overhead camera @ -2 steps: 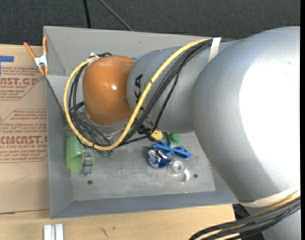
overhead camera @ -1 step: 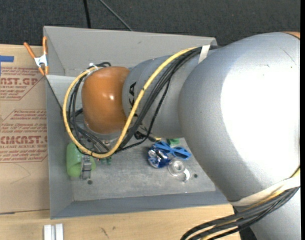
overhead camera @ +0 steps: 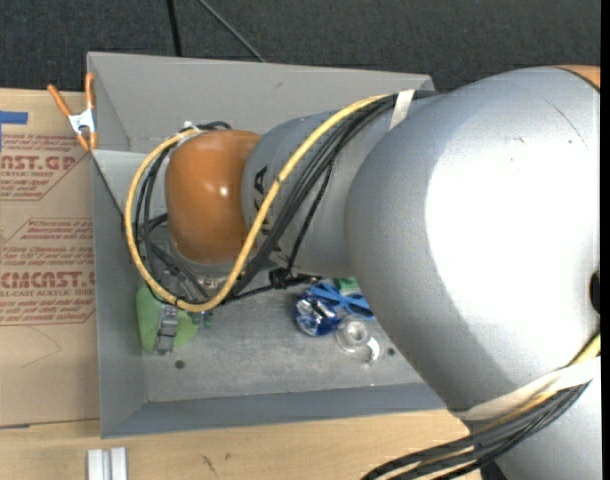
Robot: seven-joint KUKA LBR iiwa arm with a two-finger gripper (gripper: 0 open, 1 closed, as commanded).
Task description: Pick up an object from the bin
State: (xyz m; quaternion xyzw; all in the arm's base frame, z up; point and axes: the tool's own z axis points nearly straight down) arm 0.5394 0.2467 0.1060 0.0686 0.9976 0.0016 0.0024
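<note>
Camera view has my gripper (overhead camera: 169, 330) low over the green thing (overhead camera: 148, 313) by the left wall of the bin (overhead camera: 255, 376); I judge this the positioning step. Whether my grip is open or closed, I cannot tell. Next: settle round it, close, lift clear.
</note>
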